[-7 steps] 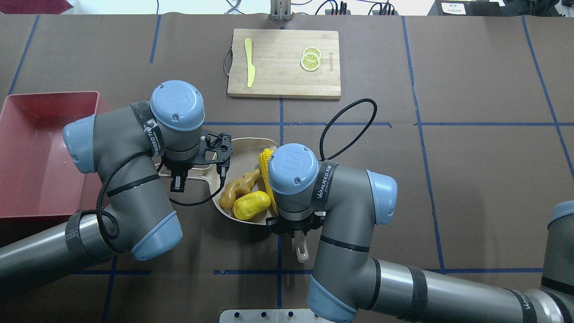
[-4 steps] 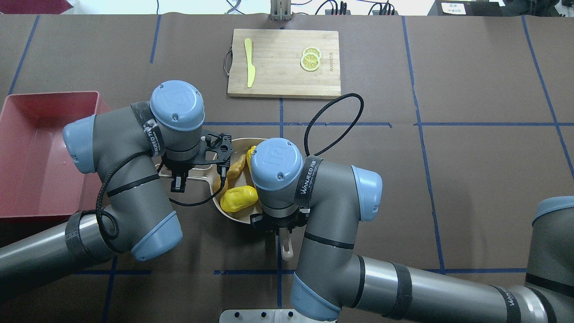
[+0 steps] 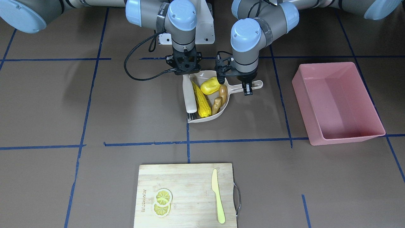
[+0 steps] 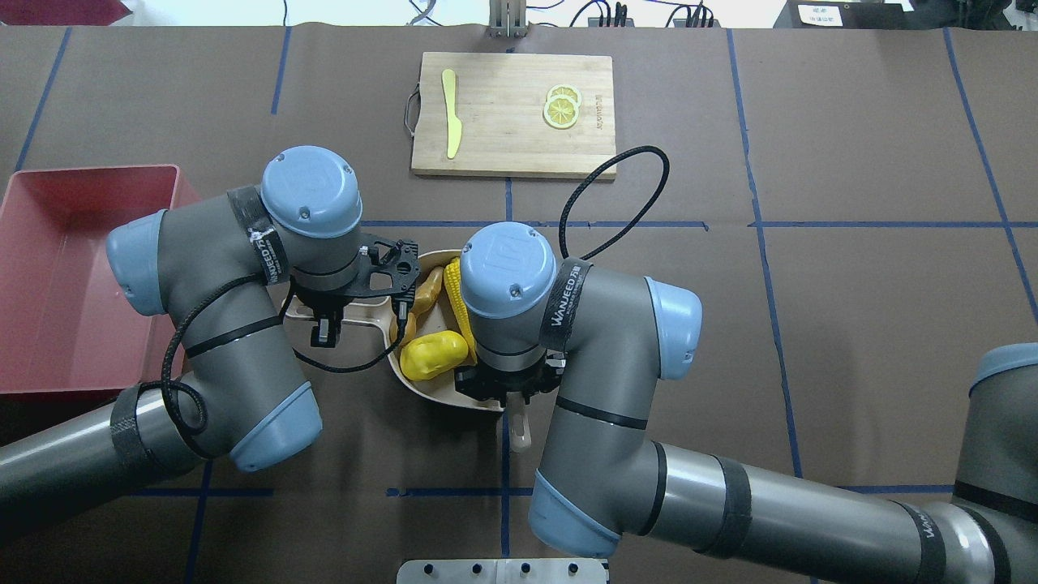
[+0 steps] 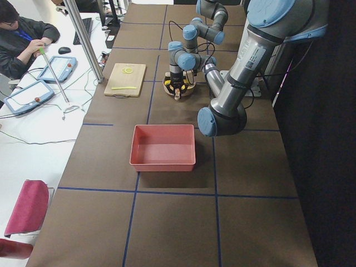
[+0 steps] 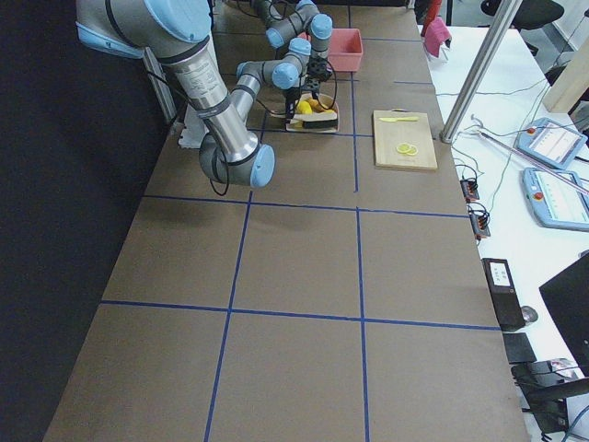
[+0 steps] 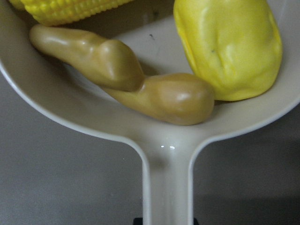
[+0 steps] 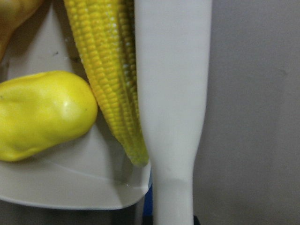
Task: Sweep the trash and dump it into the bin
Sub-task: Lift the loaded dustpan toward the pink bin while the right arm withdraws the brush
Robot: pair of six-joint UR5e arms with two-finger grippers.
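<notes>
The left fingers grip the dustpan by its handle and the right fingers grip the brush, while corn, potato and ginger lie in it, well apart from the pink bin.

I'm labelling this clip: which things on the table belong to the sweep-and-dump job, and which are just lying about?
Job: corn cob, yellow potato-like lump, ginger root, beige dustpan, white brush, pink bin.

Lying about: wooden cutting board, lemon slices, pale yellow knife.

Brown table, blue tape lines; white desk alongside.
</notes>
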